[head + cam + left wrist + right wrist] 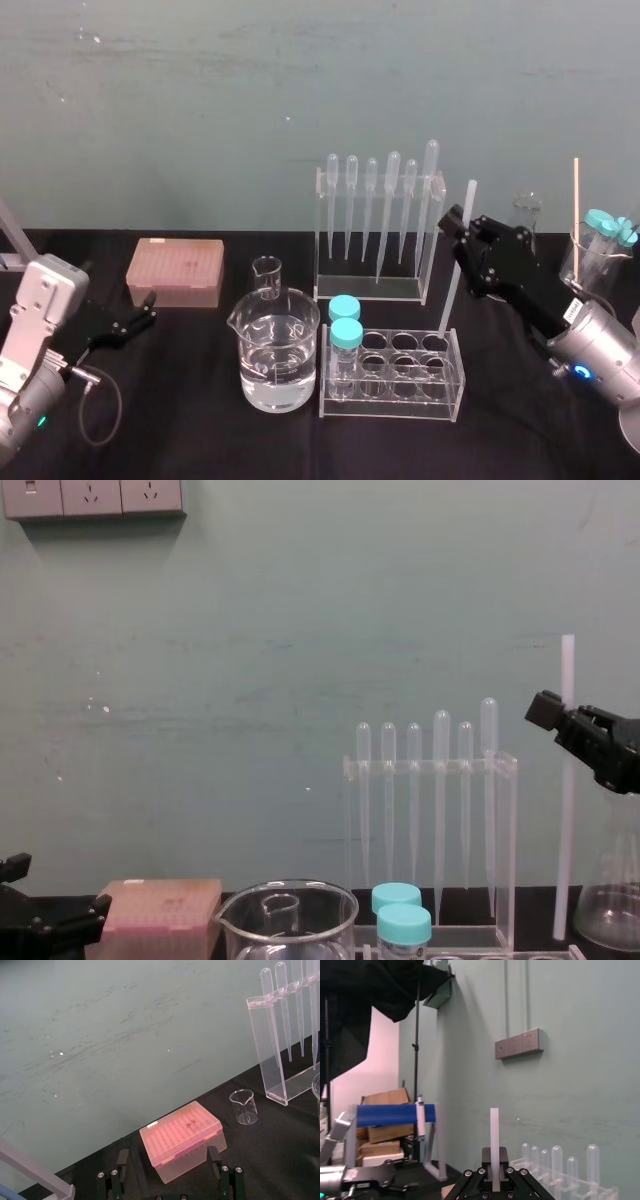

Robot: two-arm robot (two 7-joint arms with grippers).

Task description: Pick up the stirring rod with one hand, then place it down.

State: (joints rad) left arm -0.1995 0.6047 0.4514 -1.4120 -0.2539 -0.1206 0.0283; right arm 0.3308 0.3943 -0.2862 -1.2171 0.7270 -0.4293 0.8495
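Note:
The stirring rod [452,285] is a long translucent-white stick, standing almost upright with its top leaning slightly back and right. My right gripper [458,228] is shut on its upper part, and a short length sticks out above the fingers. Its lower end reaches the back right corner of the clear test tube rack [450,395]; whether it sits in a hole I cannot tell. In the chest view the rod [567,820] hangs down from the gripper [555,712]. The right wrist view shows the rod [494,1130] rising between the fingers. My left gripper [140,318] rests open at the left, low over the table.
A water-filled beaker [275,350], a small beaker [267,275] and a pink tip box [175,270] stand left of the rack. Two blue-capped tubes [346,335] stand in its left end. A pipette stand [380,230] is behind; a flask [525,220] and a beaker of tubes [600,255] are right.

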